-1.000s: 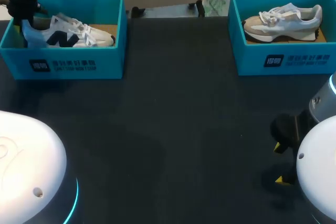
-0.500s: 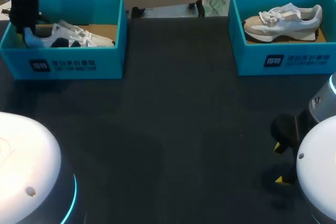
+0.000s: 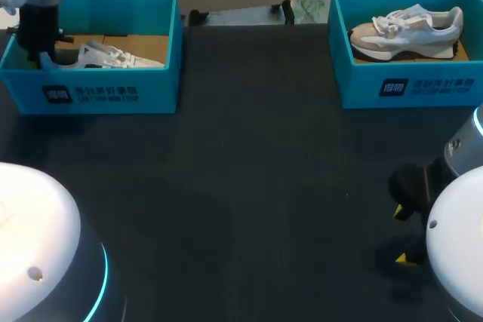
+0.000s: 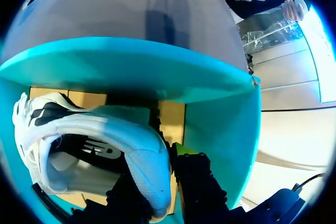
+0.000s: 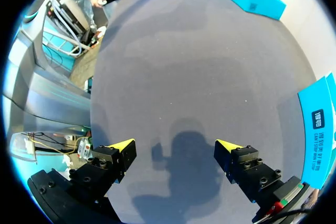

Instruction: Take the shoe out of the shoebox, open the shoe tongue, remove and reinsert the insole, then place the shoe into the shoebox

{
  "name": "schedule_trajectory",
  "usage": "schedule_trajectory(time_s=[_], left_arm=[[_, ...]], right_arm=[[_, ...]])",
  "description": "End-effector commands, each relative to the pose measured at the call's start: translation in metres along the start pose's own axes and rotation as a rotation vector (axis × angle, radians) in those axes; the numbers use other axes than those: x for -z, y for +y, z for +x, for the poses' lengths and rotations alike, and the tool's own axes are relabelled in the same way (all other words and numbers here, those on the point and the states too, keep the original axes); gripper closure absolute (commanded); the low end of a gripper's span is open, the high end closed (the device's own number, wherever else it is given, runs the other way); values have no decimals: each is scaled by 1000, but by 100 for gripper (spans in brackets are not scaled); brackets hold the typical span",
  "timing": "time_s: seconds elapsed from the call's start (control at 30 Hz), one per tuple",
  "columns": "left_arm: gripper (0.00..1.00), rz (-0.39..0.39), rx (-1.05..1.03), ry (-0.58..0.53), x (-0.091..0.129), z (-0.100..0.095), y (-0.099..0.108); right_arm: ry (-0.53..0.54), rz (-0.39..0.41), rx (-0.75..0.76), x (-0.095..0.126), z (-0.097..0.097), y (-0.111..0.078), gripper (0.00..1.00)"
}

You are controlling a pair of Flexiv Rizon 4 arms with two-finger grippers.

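Left gripper [image 4: 159, 174] clamps shoe [image 4: 105, 140] heel inside shoebox [image 3: 113, 94]; likely final placing, release pending. Right gripper [image 5: 174, 148] wide, idle.

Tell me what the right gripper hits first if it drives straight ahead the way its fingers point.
Most likely the bare table top. The right gripper, fingers open, points down at it with nothing in between. The nearer teal shoebox lies off to one side, seemingly outside that line.
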State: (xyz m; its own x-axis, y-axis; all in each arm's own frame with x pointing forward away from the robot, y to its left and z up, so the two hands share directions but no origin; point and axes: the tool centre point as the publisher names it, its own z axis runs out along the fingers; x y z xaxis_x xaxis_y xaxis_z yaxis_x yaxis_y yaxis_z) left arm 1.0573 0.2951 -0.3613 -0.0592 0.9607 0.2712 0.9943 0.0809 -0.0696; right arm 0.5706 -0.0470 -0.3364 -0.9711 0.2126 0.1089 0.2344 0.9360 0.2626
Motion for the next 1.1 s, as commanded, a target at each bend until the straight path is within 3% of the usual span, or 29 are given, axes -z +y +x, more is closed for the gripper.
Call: schedule_trajectory(time_s=[0.03,0.2,0.23,0.3,0.73,0.8,0.9,1.1], left_arm=[[100,4,-2,-16,-6,3,3],[100,9,-3,-15,-10,2,3],[76,9,-4,-18,-10,2,3],[46,8,-7,-22,-11,3,2],[44,5,-24,-72,1,-1,-4],[37,2,-19,-77,6,-1,-6],[2,-14,-13,-93,17,1,-10],[0,-65,-2,-123,50,9,-21]], right_arm=[[-3,-2,1,2,2,-1,0],[-3,-2,1,2,2,-1,0],[-3,-2,1,2,2,-1,0],[-3,-2,1,2,2,-1,0],[-3,-2,1,2,2,-1,0],[-3,-2,1,2,2,-1,0],[-3,-2,1,2,2,-1,0],[-3,-2,1,2,2,-1,0]])
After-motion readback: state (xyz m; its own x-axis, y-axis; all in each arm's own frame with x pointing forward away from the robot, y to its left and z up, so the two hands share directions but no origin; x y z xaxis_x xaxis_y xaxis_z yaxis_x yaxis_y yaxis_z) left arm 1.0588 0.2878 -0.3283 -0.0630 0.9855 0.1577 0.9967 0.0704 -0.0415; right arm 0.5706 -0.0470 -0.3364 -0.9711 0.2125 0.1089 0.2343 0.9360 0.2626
